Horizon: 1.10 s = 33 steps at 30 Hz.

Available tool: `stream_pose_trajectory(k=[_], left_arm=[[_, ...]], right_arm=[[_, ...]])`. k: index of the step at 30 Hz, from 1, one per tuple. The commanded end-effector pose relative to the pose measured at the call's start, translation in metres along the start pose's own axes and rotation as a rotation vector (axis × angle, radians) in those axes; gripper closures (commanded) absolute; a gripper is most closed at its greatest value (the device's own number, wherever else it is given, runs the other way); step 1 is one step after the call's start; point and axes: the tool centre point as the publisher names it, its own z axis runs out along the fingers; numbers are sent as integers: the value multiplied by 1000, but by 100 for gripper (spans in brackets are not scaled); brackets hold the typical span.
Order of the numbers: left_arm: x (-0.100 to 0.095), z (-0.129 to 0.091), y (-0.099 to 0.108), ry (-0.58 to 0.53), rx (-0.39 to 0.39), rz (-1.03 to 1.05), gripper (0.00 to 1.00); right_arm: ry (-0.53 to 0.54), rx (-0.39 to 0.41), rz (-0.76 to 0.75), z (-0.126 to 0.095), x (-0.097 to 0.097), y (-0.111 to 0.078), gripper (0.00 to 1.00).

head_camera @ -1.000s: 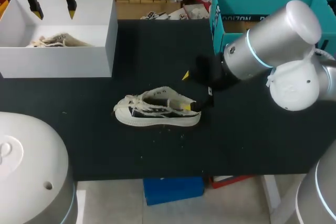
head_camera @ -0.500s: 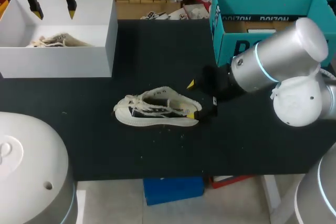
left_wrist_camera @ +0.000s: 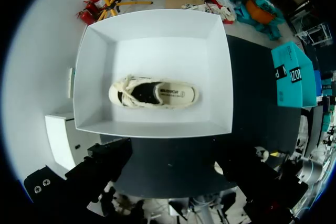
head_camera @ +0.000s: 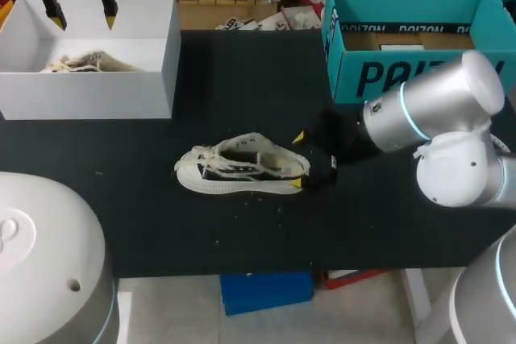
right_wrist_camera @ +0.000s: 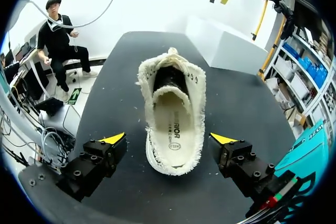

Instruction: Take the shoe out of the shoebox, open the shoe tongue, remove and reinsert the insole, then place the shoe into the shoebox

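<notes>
A cream low-top shoe [head_camera: 240, 167] lies on its sole in the middle of the black table, toe towards the left, its insole [right_wrist_camera: 175, 124] showing inside. My right gripper [head_camera: 297, 161] is open at the heel end. Its yellow-tipped fingers [right_wrist_camera: 113, 139] stand either side of the heel without touching it. The white shoebox [head_camera: 89, 90] sits at the far left with a second cream shoe [left_wrist_camera: 152, 92] inside. High above that box my left gripper [head_camera: 81, 15] hangs open and holds nothing.
A teal cardboard box [head_camera: 403, 78] stands at the back right, close behind my right arm. The table's front edge runs just below the shoe's area. Bare black table lies between the shoebox and the shoe.
My right gripper has moved lower, and its fingers flank the shoe's heel. The shoe and my left arm have not moved.
</notes>
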Motion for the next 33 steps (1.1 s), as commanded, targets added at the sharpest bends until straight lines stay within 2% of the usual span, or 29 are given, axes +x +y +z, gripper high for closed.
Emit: stream_pose_trajectory(k=[1,9,33], left_arm=[[0,0,0,-2,-2,-1,0],[0,0,0,-2,-2,-1,0],[0,0,0,-2,-2,-1,0]], right_arm=[[2,-35,12,9,-5,-8,0],[15,-58,30,19,-8,-14,0],[36,-97,57,42,-4,-17,0]])
